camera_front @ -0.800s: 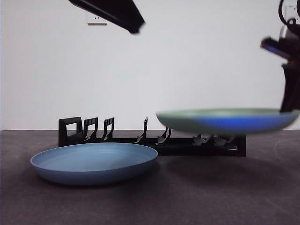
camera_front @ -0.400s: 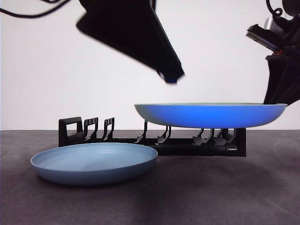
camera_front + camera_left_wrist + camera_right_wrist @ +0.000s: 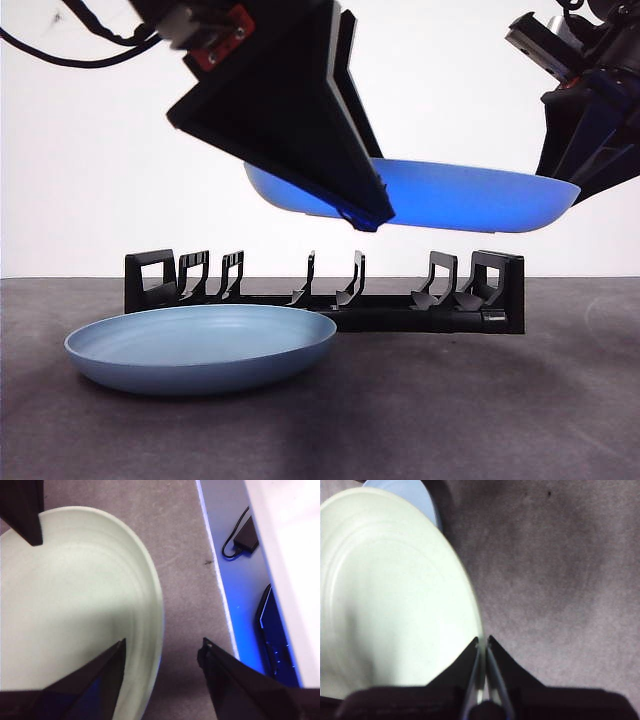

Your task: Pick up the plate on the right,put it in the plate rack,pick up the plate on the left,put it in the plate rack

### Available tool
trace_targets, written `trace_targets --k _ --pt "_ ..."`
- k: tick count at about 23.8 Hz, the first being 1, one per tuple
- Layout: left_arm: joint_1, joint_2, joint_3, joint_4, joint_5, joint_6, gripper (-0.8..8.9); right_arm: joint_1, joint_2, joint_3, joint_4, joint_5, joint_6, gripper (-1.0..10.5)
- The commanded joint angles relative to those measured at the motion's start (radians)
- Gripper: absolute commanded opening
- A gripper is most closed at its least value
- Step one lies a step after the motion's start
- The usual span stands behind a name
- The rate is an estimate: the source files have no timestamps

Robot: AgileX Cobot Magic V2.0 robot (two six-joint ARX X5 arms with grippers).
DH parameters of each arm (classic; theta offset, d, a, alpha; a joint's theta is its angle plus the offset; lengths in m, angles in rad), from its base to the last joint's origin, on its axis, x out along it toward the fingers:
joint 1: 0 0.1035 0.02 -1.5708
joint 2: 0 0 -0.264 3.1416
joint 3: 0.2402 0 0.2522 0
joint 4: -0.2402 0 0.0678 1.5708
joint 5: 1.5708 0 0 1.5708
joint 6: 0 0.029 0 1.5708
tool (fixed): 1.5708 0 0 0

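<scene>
now right gripper jaws pinched tight on rim of pale green plate, holding it level in air above plate rack. left gripper jaws spread wide, straddling same plate's rim, not clamped. blue plate flat on table, at rack's 7 o'clock, front view.

A robotics test bench in a lab: a bare white wall rises behind the dark, matte table, black cabling trails from an arm above it, and beyond the table's edge a small black adapter with its cord lies on the floor.
</scene>
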Motion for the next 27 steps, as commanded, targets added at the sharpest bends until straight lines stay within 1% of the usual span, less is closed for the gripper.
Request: trace_targets --k 1,2,4,6,17,20,21,22,23,26,27 --pt "0.000 0.006 0.002 0.004 -0.003 0.016 2.32 0.002 -0.001 0.005 0.005 -0.008 -0.003 -0.2" --pt "0.000 0.006 0.002 0.003 -0.003 0.016 1.87 0.002 -0.001 0.005 0.005 -0.008 -0.003 -0.2" --pt "-0.001 0.006 0.002 0.003 -0.001 0.016 0.62 0.002 -0.002 0.005 0.006 -0.008 -0.005 -0.2" --pt "-0.001 0.006 0.002 0.003 -0.001 0.016 -0.13 0.002 -0.002 0.005 0.006 -0.007 -0.005 -0.2" --pt "-0.001 0.006 0.002 -0.001 -0.002 0.016 -0.12 0.001 -0.017 0.005 0.018 -0.008 -0.013 -0.2" --pt "0.000 0.006 0.002 -0.002 -0.002 0.015 -0.13 0.001 -0.037 0.005 0.047 -0.007 -0.013 0.1" --pt "-0.001 0.006 0.002 -0.002 -0.002 0.015 -0.13 0.001 -0.043 0.005 0.061 -0.007 -0.012 0.3" --pt "0.000 0.006 0.002 -0.002 -0.002 0.014 -0.12 0.000 -0.055 0.005 0.078 -0.008 -0.012 0.8" --pt "0.000 0.006 0.002 -0.002 -0.002 0.014 -0.12 0.000 -0.063 0.005 0.091 -0.007 -0.011 1.4" --pt "0.000 0.006 0.002 -0.001 -0.002 0.014 -0.12 -0.001 -0.096 0.005 0.143 -0.007 -0.003 3.6" --pt "0.000 0.006 0.002 -0.001 -0.002 0.011 -0.12 -0.001 -0.109 0.006 0.162 -0.007 -0.002 4.1"
